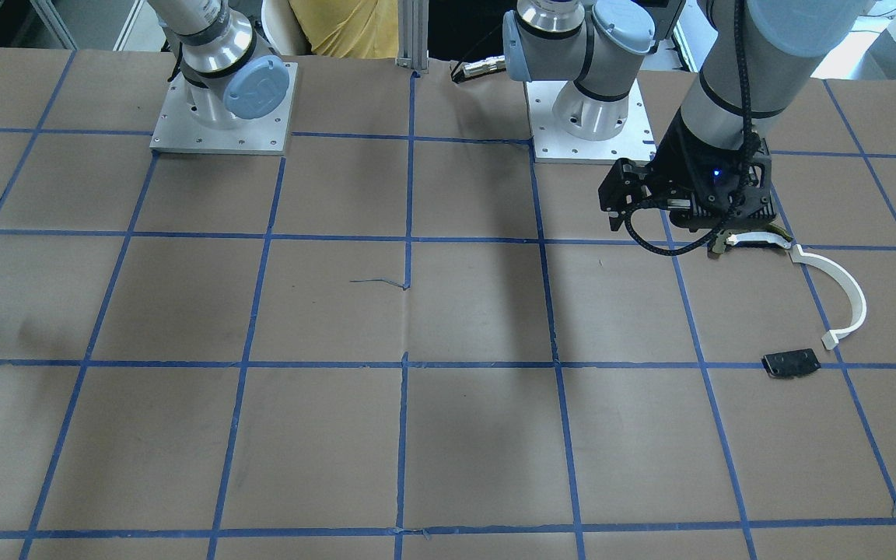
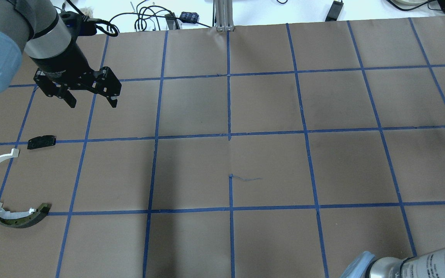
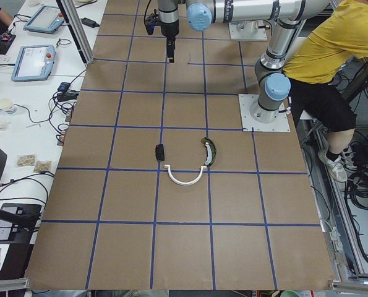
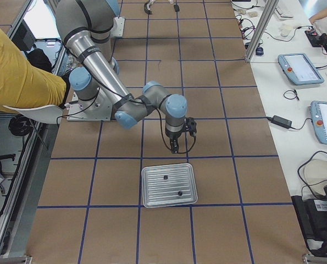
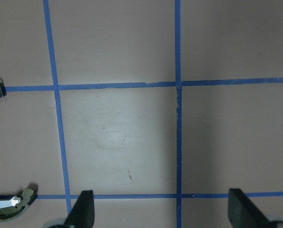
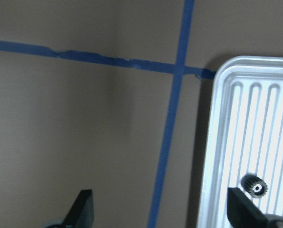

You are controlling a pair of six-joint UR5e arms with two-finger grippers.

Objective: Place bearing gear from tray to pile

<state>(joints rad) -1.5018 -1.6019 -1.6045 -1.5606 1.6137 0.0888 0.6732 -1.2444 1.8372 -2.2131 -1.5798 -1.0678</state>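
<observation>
right claw (image 6: 162, 211) spread, empty, hovering over bare desk (image 6: 84, 118) beside tray (image 6: 236, 95). bearing gear (image 6: 254, 186) on tray floor, off centre by right fingertip (image 6: 243, 209); round, no axis to match. left claw (image 2: 92, 103) spread, far off by pile (image 2: 21, 222).

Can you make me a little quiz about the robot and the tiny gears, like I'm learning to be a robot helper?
1. True or false: the left end effector is holding a gear.
2. Pick one: in the right wrist view, the gear lies on A) the silver tray, B) a blue bowl, C) a wooden box.
3. Fill in the blank: in the exterior right view, ___ small dark parts lie on the tray.

Key
1. False. It is open and empty, above the table.
2. A.
3. Two; the second one is here.
</observation>
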